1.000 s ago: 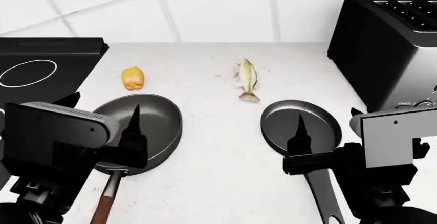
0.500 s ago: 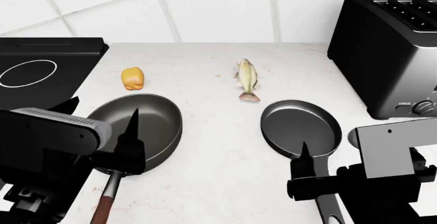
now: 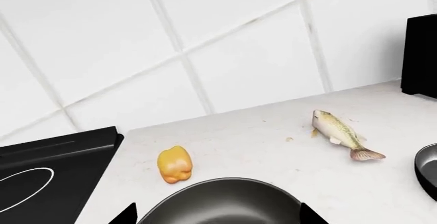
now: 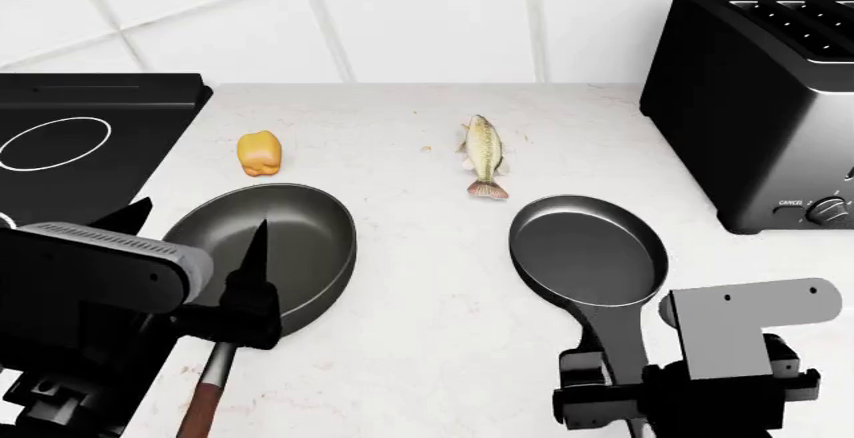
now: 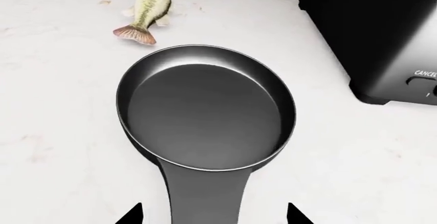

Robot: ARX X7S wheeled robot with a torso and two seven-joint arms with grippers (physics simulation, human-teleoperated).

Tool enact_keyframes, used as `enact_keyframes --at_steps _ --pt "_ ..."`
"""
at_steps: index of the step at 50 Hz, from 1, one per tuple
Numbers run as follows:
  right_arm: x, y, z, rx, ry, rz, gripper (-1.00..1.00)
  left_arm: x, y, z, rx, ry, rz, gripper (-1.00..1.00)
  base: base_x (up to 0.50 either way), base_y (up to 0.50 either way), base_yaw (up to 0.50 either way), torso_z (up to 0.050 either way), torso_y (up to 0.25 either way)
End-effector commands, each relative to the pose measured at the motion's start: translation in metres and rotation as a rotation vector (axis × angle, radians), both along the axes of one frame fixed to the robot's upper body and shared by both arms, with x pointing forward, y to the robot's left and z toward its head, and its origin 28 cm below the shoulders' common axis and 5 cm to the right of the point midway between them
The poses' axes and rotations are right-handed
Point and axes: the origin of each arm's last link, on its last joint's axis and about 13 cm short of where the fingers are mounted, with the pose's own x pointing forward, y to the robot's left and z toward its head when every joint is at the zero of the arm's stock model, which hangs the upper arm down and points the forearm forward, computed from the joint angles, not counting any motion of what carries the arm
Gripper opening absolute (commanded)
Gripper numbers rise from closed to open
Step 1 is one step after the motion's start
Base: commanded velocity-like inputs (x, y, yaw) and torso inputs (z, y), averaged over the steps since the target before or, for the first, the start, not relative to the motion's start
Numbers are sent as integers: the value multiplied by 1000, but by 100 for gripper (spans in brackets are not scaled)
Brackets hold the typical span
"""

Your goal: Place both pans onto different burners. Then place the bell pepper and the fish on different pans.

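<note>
I had both end effectors open, left (image 4: 200,288) above the large pan, right (image 5: 213,216) over the small pan's (image 5: 204,111) handle, ready to grip.

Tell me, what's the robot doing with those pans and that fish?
It is getting ready to pick up both pans by their handles. The left gripper hangs open over the bigger pan, and the right gripper sits open around the smaller pan handle. Nothing is lifted yet. The bell pepper and fish lie on the counter; the cooktop is bare.
</note>
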Motion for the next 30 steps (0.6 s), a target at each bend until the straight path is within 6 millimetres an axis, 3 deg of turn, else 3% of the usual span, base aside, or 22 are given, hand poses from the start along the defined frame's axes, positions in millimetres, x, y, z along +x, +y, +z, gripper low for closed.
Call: enact_keyframes --at_steps 1,30 --pt "6 3 -10 23 26 17 100 -5 -1 -1 7 -6 -8 100 0 0 0 0 0" --pt "13 -2 -33 93 86 -2 100 -6 1 0 0 -5 10 100 0 0 0 0 0"
